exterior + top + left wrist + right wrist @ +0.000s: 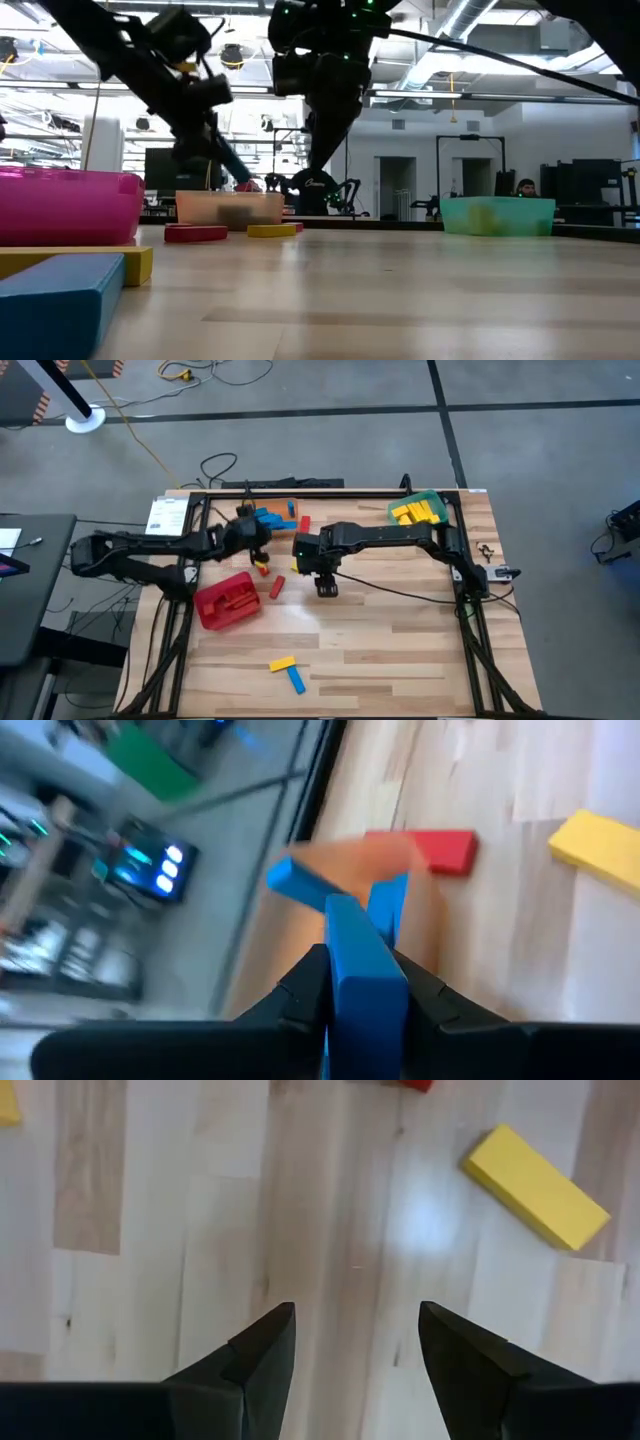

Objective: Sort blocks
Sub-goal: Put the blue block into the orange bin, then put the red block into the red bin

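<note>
My left end effector [355, 995] is clenched on a blue block [362, 955] just above the orange bin [277, 512], and I worry a skewed release bounces it off the rim; my right end effector [355, 1342] hangs released nearby.

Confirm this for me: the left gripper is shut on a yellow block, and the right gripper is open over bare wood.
One detail is wrong: the colour. The left wrist view shows the left gripper shut on a blue block, not a yellow one. The rest stands: in the right wrist view the right gripper is open over bare table, with a yellow block lying off to one side.
</note>
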You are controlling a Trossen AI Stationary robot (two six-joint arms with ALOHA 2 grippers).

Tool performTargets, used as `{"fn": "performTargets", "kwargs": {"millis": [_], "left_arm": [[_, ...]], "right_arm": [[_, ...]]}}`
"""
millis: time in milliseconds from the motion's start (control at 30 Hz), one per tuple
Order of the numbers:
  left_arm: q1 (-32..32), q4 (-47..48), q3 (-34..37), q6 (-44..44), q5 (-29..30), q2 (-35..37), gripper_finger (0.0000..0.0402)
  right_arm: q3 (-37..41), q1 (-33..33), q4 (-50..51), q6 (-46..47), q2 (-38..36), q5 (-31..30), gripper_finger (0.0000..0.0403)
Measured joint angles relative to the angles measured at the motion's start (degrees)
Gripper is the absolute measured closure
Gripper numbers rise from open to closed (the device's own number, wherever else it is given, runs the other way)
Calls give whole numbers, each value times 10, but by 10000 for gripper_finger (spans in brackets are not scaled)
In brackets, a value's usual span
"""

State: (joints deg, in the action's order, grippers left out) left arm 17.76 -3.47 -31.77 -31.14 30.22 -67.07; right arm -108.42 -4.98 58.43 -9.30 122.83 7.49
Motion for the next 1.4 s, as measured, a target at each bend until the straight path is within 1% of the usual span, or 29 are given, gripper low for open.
{"fn": "performTargets", "kwargs": {"millis": [133,200,267,367,500,600,733,900,967,1033,1167,1233,1333,1400], "left_arm": [[86,44,-12,48,-104,0,343],[122,63,-23,65,-157,0,343],[149,73,-31,77,-196,0,342],[178,76,-38,86,-228,0,332],[198,81,-43,92,-266,0,305],[203,84,-44,96,-272,0,279],[204,84,-44,102,-272,0,238],[203,81,-46,125,-274,5,195],[201,89,-51,136,-297,15,185],[194,94,-55,149,-332,30,181],[166,138,-65,180,-394,73,183],[142,172,-66,197,-405,98,187],[94,226,-66,219,-405,129,191],[56,257,-66,238,-405,144,193]], "right_arm": [[0,9,-1,0,0,0,177],[0,9,-5,-1,0,0,177],[0,9,-10,-2,0,0,177],[0,8,-25,-12,0,0,178],[0,8,-41,-19,0,0,178],[0,10,-49,-27,0,0,178],[0,14,-59,-49,0,1,178],[0,20,-88,-118,0,1,178],[0,20,-108,-142,1,1,178],[0,21,-127,-153,2,2,178],[12,18,-182,-162,2,10,178],[22,15,-209,-163,2,25,178],[48,15,-265,-167,2,43,178],[64,15,-288,-167,3,45,178]]}}
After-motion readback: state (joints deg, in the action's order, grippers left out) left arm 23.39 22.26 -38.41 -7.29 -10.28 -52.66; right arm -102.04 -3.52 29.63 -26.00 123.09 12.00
